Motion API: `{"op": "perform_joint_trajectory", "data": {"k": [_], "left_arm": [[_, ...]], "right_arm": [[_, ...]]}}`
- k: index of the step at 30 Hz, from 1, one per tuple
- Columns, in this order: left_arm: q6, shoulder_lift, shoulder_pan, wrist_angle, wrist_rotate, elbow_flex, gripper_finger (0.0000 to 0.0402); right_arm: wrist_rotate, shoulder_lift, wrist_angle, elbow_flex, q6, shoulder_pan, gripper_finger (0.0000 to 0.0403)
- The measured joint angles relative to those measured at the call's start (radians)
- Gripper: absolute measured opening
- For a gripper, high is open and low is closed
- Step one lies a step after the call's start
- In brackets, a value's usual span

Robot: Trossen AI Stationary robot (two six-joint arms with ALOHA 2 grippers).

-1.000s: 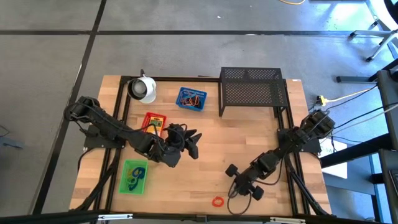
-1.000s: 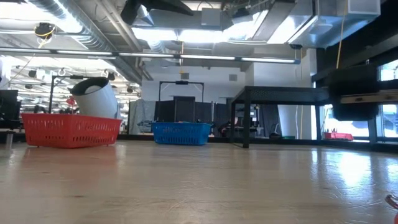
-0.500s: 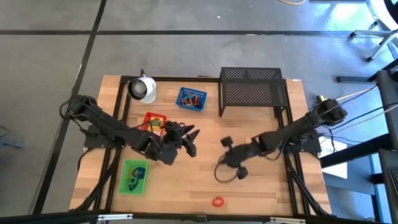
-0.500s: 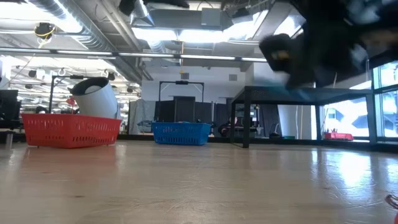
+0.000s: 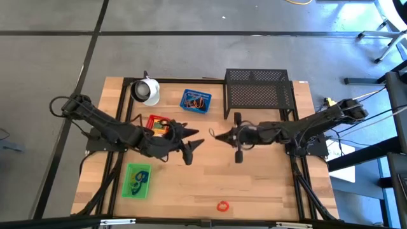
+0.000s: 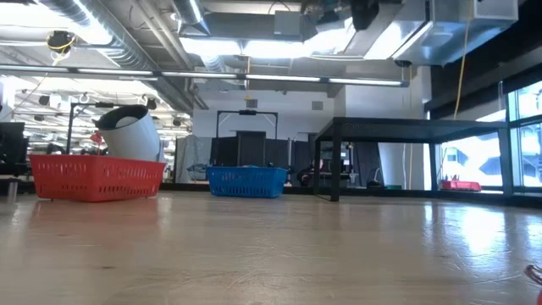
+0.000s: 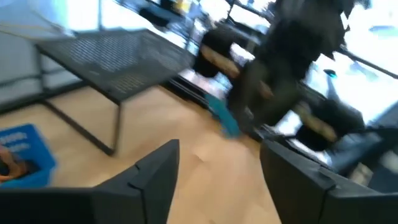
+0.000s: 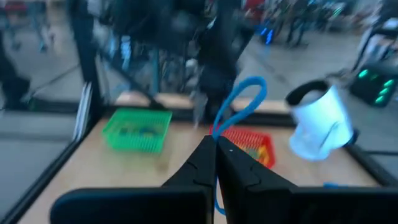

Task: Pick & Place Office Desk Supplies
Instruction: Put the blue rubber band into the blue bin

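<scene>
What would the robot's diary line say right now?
left gripper: open, empty, by red tray | right gripper: shut on blue band, mid-table | red band: loose at front edge

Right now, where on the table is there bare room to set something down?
The front right is mostly bare wood, bordered by the table edge, with only a red band loop there. The back left is crowded: white cup, blue tray, red tray, and both grippers meet mid-table.
</scene>
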Motion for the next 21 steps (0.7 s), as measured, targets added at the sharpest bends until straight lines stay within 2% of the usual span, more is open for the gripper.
{"op": "perform_joint_trajectory", "data": {"k": [3, 5, 10, 15, 21], "left_arm": [[0.032, 0.001, 0.022, 0.008, 0.135, 0.0, 0.0236], [0.056, 0.011, 0.042, 0.028, 0.178, 0.0, 0.0242], [0.102, 0.018, 0.11, 0.074, 0.178, 0.0, 0.0244], [0.045, 0.019, 0.186, 0.081, 0.19, 0.0, 0.0242], [0.039, 0.019, 0.243, 0.114, 0.402, 0.0, 0.024]], "right_arm": [[0.044, -0.001, 0.068, 0.0, -0.024, -0.009, 0.0007], [0.062, -0.001, 0.088, 0.0, -0.056, -0.016, 0.0007], [0.062, -0.001, 0.103, 0.0, -0.171, -0.021, 0.0007], [0.066, -0.001, 0.103, 0.0, -0.275, -0.021, 0.0007], [0.137, -0.001, 0.107, 0.0, -0.314, -0.021, 0.0007]]}}
